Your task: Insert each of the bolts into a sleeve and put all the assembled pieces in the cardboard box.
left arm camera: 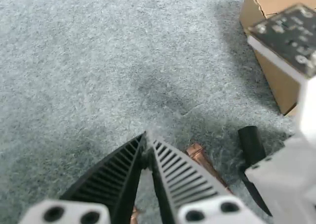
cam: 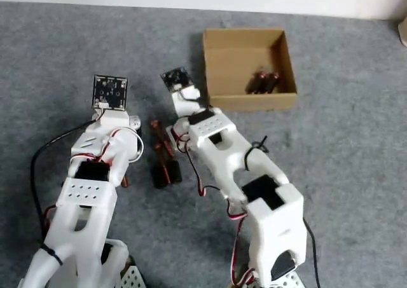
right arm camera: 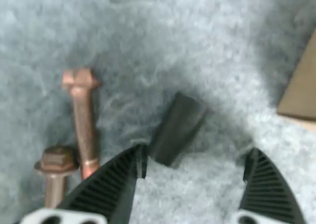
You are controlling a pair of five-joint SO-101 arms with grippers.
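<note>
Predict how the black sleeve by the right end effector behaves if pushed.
The short black cylindrical sleeve lies on its side, so a sideways nudge would probably roll it, though the fuzzy grey carpet should damp that. It looks rigid and small, likely stiff and light. Its smooth wall may slip in the open right end effector.

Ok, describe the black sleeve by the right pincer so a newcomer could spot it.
Find the cardboard box on the grey carpet; the right pincer hangs open beside its near left corner. Just ahead of its fingers lies the sleeve, a short black tube, plain and headless, unlike the two copper bolts next to it.
</note>
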